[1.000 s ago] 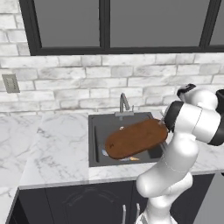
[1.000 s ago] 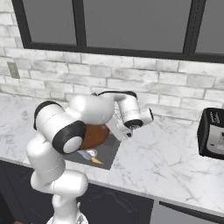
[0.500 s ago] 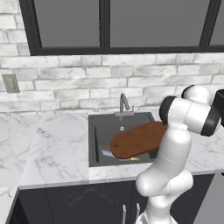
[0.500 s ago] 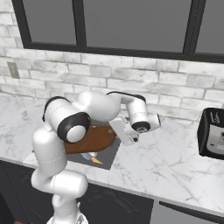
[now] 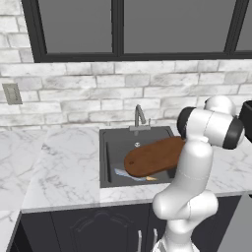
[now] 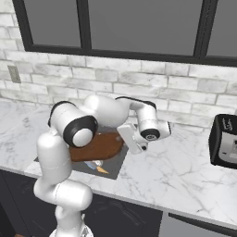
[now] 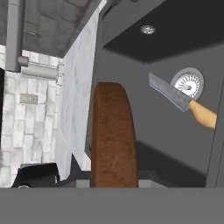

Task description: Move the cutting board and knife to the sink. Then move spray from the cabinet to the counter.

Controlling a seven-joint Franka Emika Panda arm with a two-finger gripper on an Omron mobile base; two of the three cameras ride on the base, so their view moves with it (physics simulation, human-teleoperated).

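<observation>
The dark-brown cutting board (image 5: pixel 152 157) slants over the black sink (image 5: pixel 112 147). Its left end hangs down in the basin and its right end is raised by my gripper. My gripper (image 6: pixel 125 140) sits at that raised end, shut on the cutting board (image 6: pixel 99 146). In the hand view the cutting board (image 7: pixel 113 135) runs up from the bottom edge, and my fingertips are hidden. The knife (image 5: pixel 135 175) lies flat on the sink floor under the board, also seen as the knife (image 7: pixel 179 99) beside the drain (image 7: pixel 189 83). The spray is out of view.
A curved grey faucet (image 5: pixel 139 115) stands behind the basin. White marble counter (image 5: pixel 64 167) spreads left of the sink and counter (image 6: pixel 185 171) spreads right of it. A toaster oven (image 6: pixel 224 141) stands at the far right. My own arm (image 5: pixel 197 162) blocks the sink's right side.
The arm's upper links have swung round to the right. The hand has sunk slightly with the board, which stays tilted over the sink. The knife has not moved.
</observation>
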